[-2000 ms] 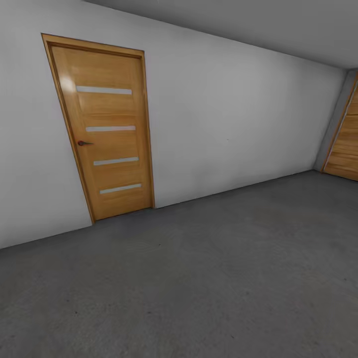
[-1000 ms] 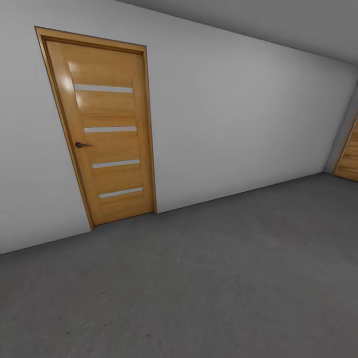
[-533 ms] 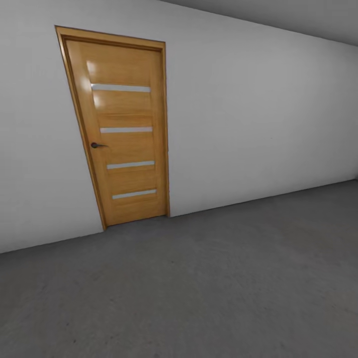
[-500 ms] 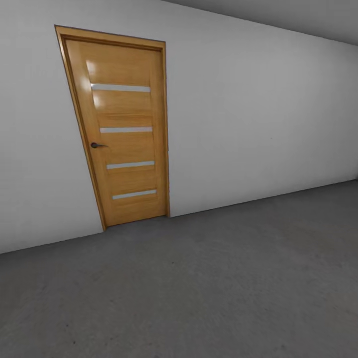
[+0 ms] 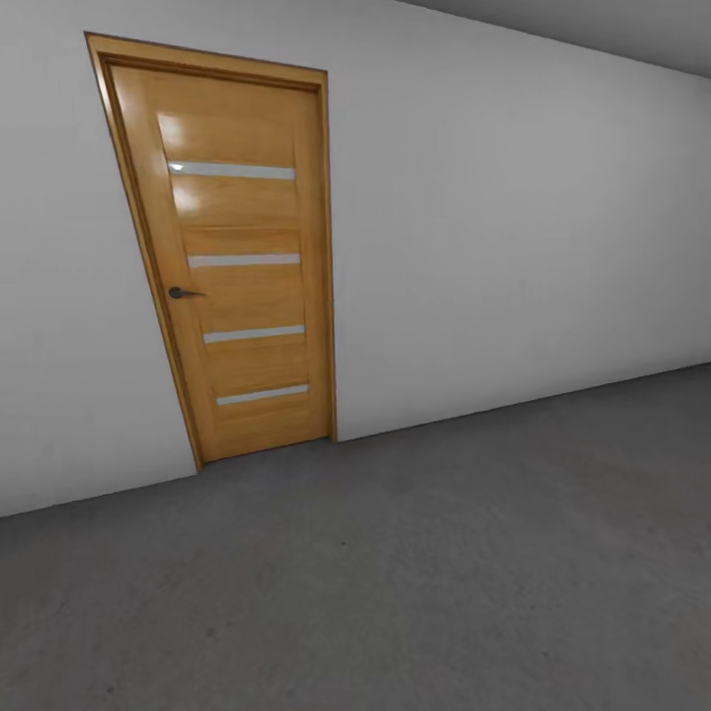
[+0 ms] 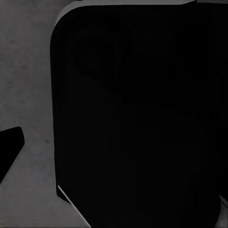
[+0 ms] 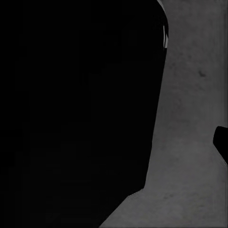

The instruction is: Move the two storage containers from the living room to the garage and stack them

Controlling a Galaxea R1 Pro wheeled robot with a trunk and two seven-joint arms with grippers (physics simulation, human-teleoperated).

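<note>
Although the head camera faces a plain white-grey wall (image 5: 513,227) and the dark grey, speckled concrete floor (image 5: 425,583) of the garage, neither orange-red storage container appears in it, so their position cannot be stated from these views; the robot is judged to be in transit, between carries or searching for a setting-down spot. An orange-brown wooden door with four pale horizontal slats (image 5: 237,267) stands shut in the wall, its small dark lever handle (image 5: 182,293) on the side nearer the frame's left; it is the likely route to the living room, which would explain why the head is turned toward it. Each wrist camera looks down at the same rough concrete, largely blocked by a big black rounded body (image 6: 137,118) in the left wrist view and a similar dark mass (image 7: 76,109) in the right wrist view; this suggests both arms hang tucked low against the robot for travel. A small black tip (image 6: 8,149) intrudes at the picture's edge in the left wrist view, possibly a finger; whether either gripper is open, closed or holding anything cannot be told. Stacking not yet evidenced.
</note>
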